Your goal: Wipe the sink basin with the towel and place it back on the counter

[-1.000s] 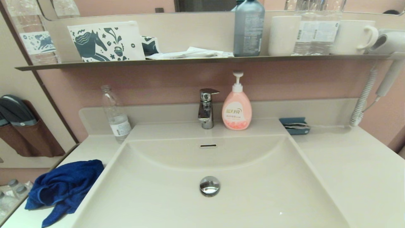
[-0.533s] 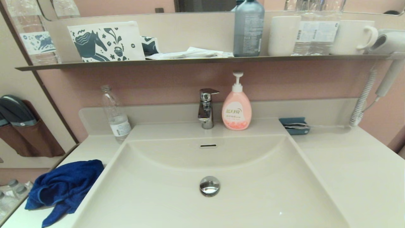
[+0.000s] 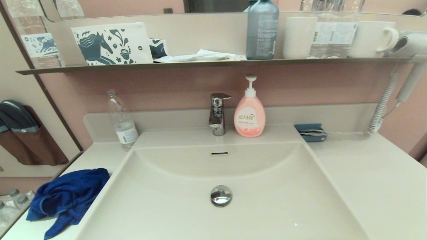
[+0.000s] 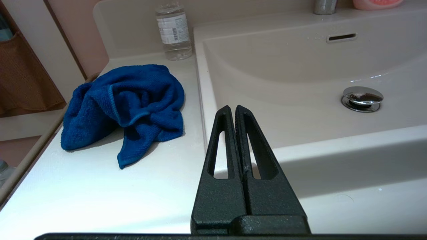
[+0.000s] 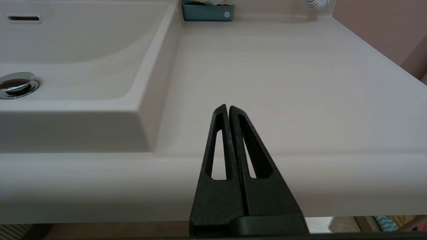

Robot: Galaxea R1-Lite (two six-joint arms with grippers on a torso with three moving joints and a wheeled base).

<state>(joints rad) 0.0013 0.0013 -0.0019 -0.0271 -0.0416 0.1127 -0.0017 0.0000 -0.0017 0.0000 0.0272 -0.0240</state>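
A large rectangular cream-white sink basin (image 3: 260,186) with sloping sides fills the lower centre of the head view. A round chrome drain plug (image 3: 221,195) sits in its flat floor, and a small dark overflow slot (image 3: 219,153) is cut into the curved back wall above it. The basin holds nothing else. A soft royal-blue terry-cloth towel (image 3: 65,199) lies crumpled in a loose heap at the lower left of the head view, one corner trailing toward the frame's bottom edge. It rests on the smooth, flat cream-white counter (image 3: 377,186), just beside the basin's left rim and outside the basin.
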